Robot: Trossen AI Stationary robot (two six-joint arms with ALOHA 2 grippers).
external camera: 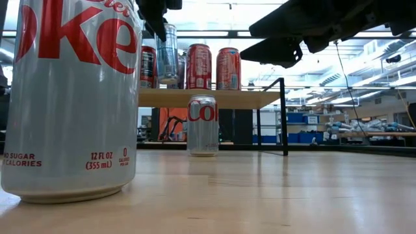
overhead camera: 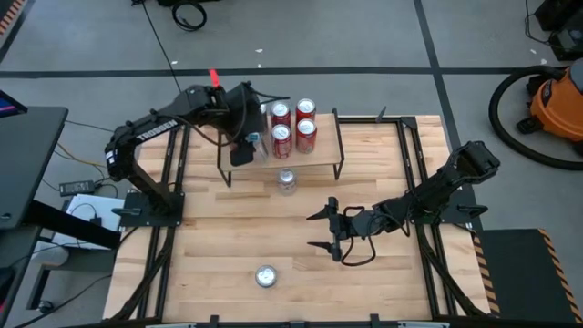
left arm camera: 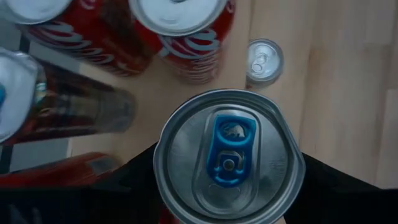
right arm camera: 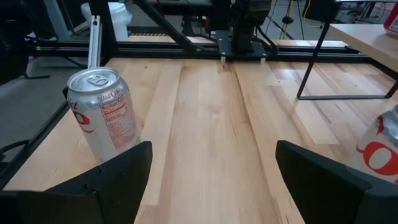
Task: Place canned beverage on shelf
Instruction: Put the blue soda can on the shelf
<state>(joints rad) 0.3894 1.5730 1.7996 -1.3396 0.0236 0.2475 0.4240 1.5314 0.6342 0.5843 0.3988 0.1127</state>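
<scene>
The left gripper (overhead camera: 248, 138) hangs over the left part of the shelf (overhead camera: 323, 157), its jaws closed around a slim can with a blue tab (left arm camera: 229, 155). In the low view this can (external camera: 167, 53) stands upright among the others, its base at or just above the light-wood board; whether it is touching the board I cannot tell. Four red cans (overhead camera: 281, 114) stand just to its right on the shelf, close enough that the held can is nearly against them.

The step in hand looks like the set-down of this can. The next move calls for lowering it flat, parting the jaws a little and lifting straight up, since a sideways pull could knock the red cans.

The right gripper (overhead camera: 321, 230) waits low over the tabletop (overhead camera: 219, 246) with its jaws wide apart and empty. A silver diet cola can (overhead camera: 287, 180) stands just in front of the shelf, and another (overhead camera: 265, 276) sits near the front edge, both not yet shelved
</scene>
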